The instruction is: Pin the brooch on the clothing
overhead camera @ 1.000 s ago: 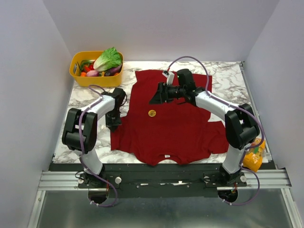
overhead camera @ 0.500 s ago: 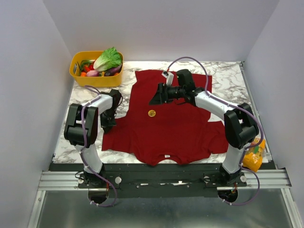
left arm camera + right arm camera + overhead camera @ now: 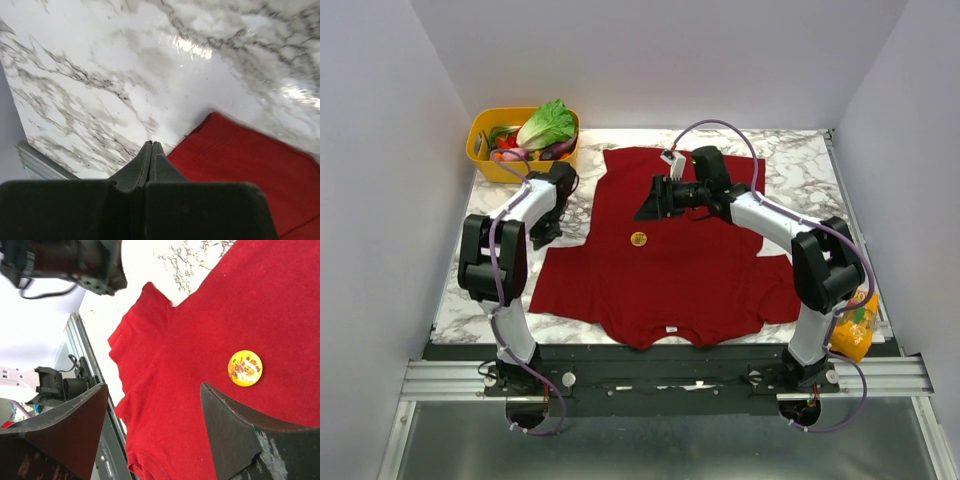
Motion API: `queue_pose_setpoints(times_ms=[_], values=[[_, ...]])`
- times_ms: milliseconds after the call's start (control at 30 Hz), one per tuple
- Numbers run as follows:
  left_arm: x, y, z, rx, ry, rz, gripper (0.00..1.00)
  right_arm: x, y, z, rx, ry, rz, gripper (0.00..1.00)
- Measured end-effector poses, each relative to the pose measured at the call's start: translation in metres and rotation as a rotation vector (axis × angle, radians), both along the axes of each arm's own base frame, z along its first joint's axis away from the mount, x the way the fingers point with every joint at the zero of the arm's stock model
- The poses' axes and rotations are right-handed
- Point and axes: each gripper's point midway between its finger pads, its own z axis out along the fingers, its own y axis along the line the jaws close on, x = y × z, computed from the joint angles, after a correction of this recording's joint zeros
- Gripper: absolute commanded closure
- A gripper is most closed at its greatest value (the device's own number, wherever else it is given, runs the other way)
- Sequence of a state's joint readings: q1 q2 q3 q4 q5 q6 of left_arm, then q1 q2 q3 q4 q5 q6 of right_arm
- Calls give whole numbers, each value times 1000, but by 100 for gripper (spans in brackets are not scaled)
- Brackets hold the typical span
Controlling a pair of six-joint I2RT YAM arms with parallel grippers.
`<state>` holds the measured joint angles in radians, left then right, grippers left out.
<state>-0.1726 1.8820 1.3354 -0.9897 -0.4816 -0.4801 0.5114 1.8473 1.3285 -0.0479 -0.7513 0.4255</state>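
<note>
The clothing (image 3: 680,260), a dark red T-shirt, lies spread flat on the marble table, its neck label toward the near edge. The brooch (image 3: 638,238), a small round golden-yellow disc, rests on the shirt left of its middle. My right gripper (image 3: 643,209) hovers open just beyond the brooch, nothing between its fingers. In the right wrist view the brooch (image 3: 245,368) lies on the red fabric (image 3: 200,330) beside my right gripper (image 3: 154,390). My left gripper (image 3: 151,144) is shut and empty over bare marble, just beside the sleeve edge (image 3: 240,160). From above, the left gripper (image 3: 544,234) sits beyond the left sleeve.
A yellow basket (image 3: 481,159) of vegetables stands at the far left corner, close behind the left arm. An orange-yellow snack bag (image 3: 857,330) sits at the near right edge by the right arm's base. Bare marble (image 3: 800,170) shows at the far right.
The shirt's left sleeve has been drawn out leftward and now lies spread flat. My left arm has swung toward the far left, off the sleeve. The right arm has stayed still.
</note>
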Motion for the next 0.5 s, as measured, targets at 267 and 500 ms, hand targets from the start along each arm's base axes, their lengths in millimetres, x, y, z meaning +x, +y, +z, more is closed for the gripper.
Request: queue_pose_setpoints(times_ms=[267,500], values=[[30,-62,48,-33,-212,-189,99,-3,-26,-14,-96,-24,-134,19],[21,-164,34,-230,-275,-422,99,-25,-99,1,-230,-111,-427,42]])
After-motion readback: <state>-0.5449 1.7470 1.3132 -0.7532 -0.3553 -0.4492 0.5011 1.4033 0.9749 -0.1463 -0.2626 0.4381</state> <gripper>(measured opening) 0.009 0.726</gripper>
